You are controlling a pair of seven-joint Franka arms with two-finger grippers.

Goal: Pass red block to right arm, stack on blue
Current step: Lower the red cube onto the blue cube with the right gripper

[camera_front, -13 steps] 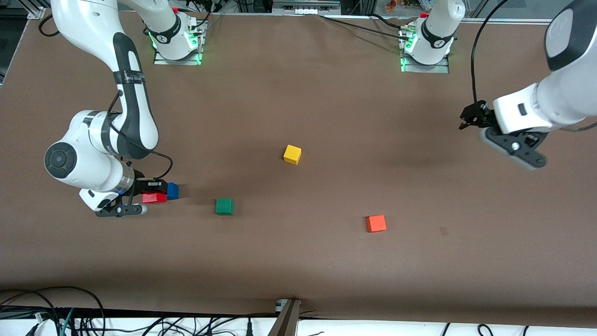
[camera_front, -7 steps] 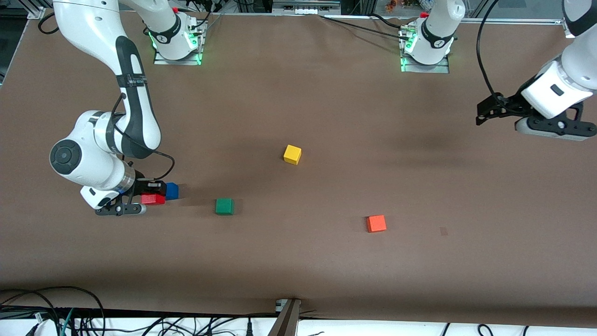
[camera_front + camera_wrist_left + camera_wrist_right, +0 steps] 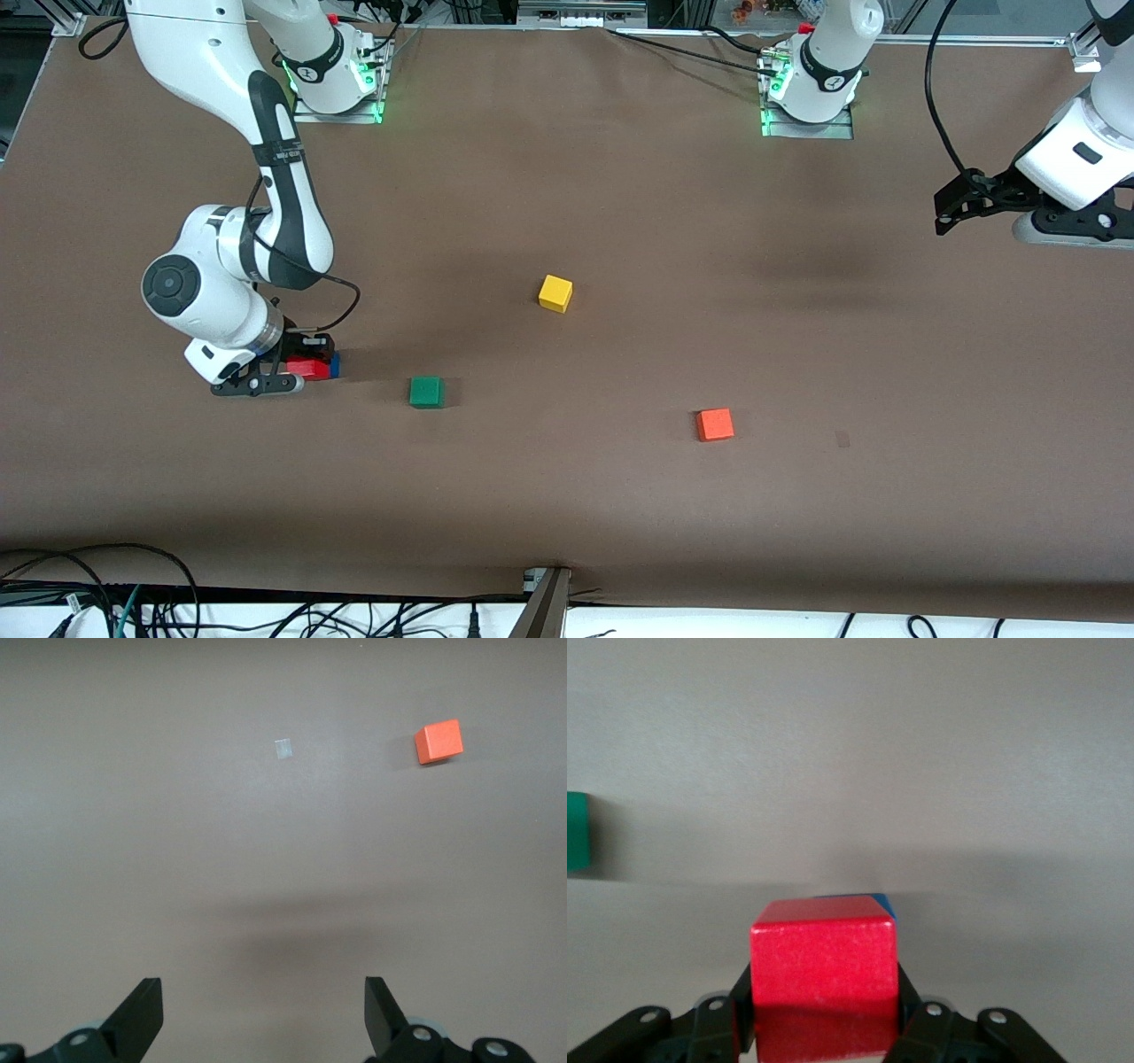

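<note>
We see the right gripper (image 3: 306,365) with its fingers clamped on the red block (image 3: 307,368), held over the blue block (image 3: 334,364) at the right arm's end of the worktop (image 3: 620,496). The left gripper (image 3: 264,1014) waits in the air over the left arm's end, fingers spread wide and holding nothing.

The desk (image 3: 620,204) wears a matt brown, paper-like cover; the red block (image 3: 823,979) looks smooth, faintly glossy painted; arm shells (image 3: 190,53) are glossy white plastic
</note>
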